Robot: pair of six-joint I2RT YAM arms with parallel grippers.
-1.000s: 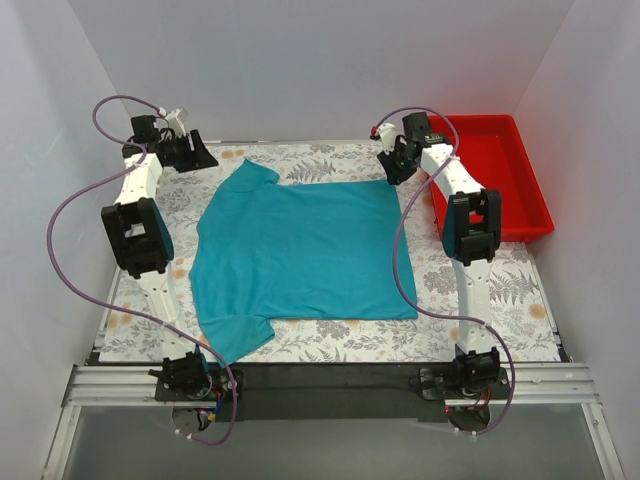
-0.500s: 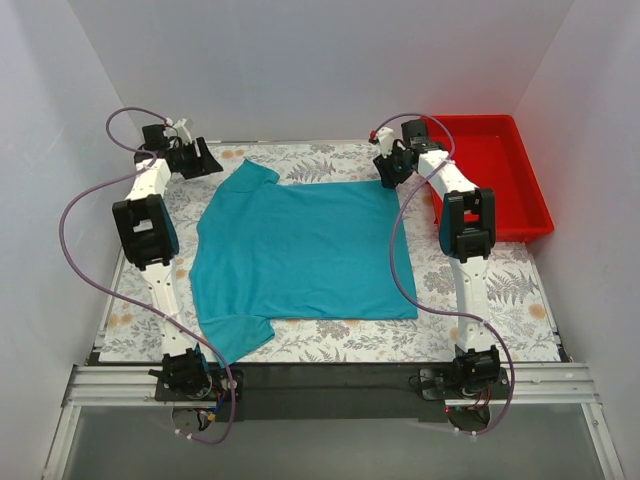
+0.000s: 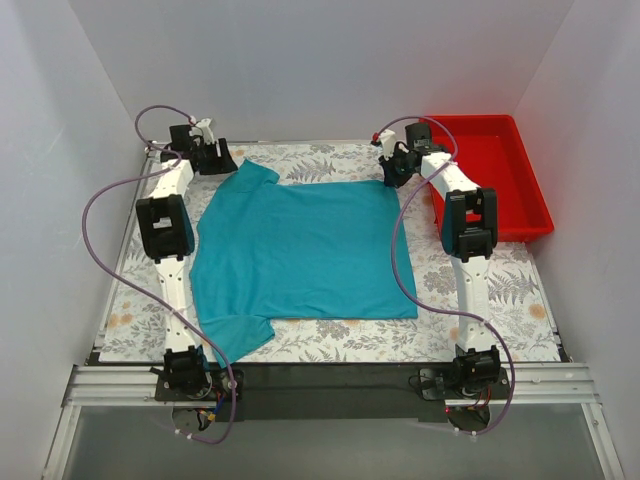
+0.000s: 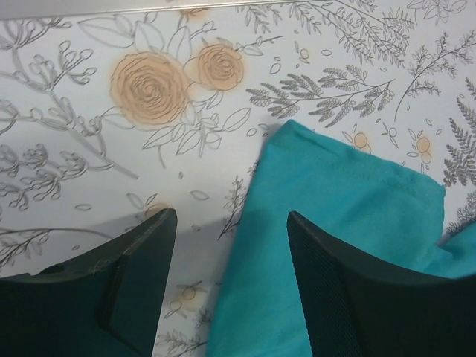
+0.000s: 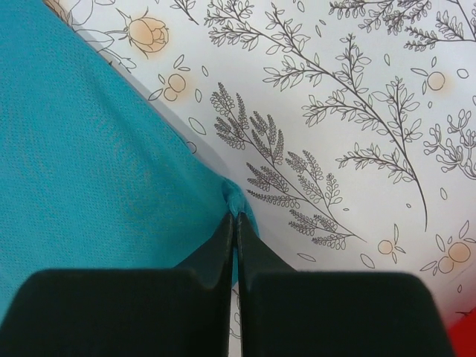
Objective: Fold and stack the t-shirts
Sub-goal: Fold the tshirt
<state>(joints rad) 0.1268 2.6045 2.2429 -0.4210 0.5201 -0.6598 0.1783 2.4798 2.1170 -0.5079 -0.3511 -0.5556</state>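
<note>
A teal-blue t-shirt [image 3: 300, 250] lies spread flat on the floral table, with one sleeve at the far left [image 3: 255, 175] and one at the near left [image 3: 235, 335]. My left gripper [image 3: 222, 160] is open above the far-left sleeve [image 4: 349, 201]; its two fingers straddle the sleeve's left edge. My right gripper [image 3: 392, 172] is shut on the shirt's far-right corner [image 5: 236, 199], pinching a small bunch of the cloth.
A red plastic tray [image 3: 495, 170] stands at the far right, beside the right arm. White walls close in the table on three sides. The floral tablecloth [image 3: 480, 290] shows around the shirt.
My left arm has swung right along the back edge, and its gripper has come over the far-left sleeve. My right gripper has barely moved at the far-right corner.
</note>
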